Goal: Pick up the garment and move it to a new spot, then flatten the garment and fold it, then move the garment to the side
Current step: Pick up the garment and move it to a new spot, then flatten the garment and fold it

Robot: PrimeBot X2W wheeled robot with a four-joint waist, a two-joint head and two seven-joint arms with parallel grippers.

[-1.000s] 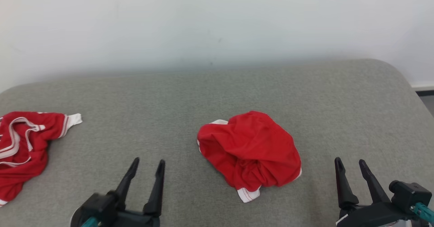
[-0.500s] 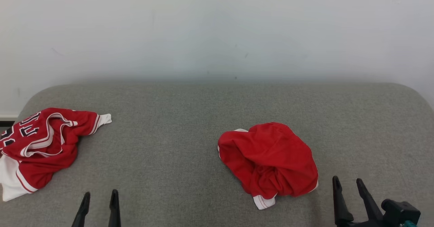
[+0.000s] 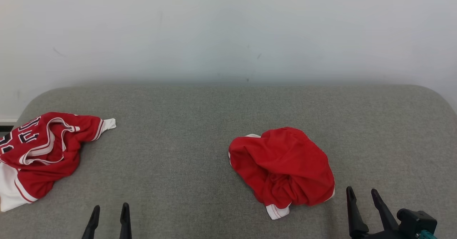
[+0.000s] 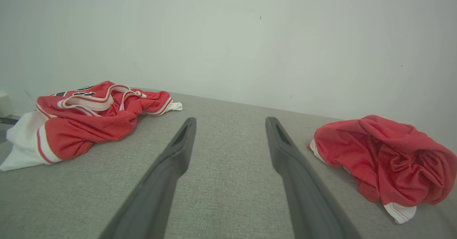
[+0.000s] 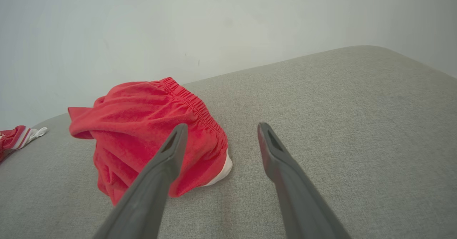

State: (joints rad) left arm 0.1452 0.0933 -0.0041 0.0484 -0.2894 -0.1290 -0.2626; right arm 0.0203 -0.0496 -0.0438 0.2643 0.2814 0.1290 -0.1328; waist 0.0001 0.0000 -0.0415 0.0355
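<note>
Left gripper (image 3: 110,206): jaws apart, empty; base cut off.
Right gripper (image 3: 361,189): jaws apart, empty.
Red shorts (image 3: 282,167): crumpled; elastic waistband (image 5: 192,103) visible from right wrist.
Jersey (image 3: 43,149): lettering partly cropped.

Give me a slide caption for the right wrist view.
Open right tool poised beside crumpled red shorts on grey cushion.

Through my right tool's (image 5: 222,125) camera I saw its two dark fingers spread apart and empty above the grey fabric tabletop (image 5: 339,106). The crumpled red garment (image 5: 142,121), elastic waistband uppermost, lay partly behind the view's left-hand finger. Another red-and-white garment (image 5: 16,136) sat at the far left.
</note>
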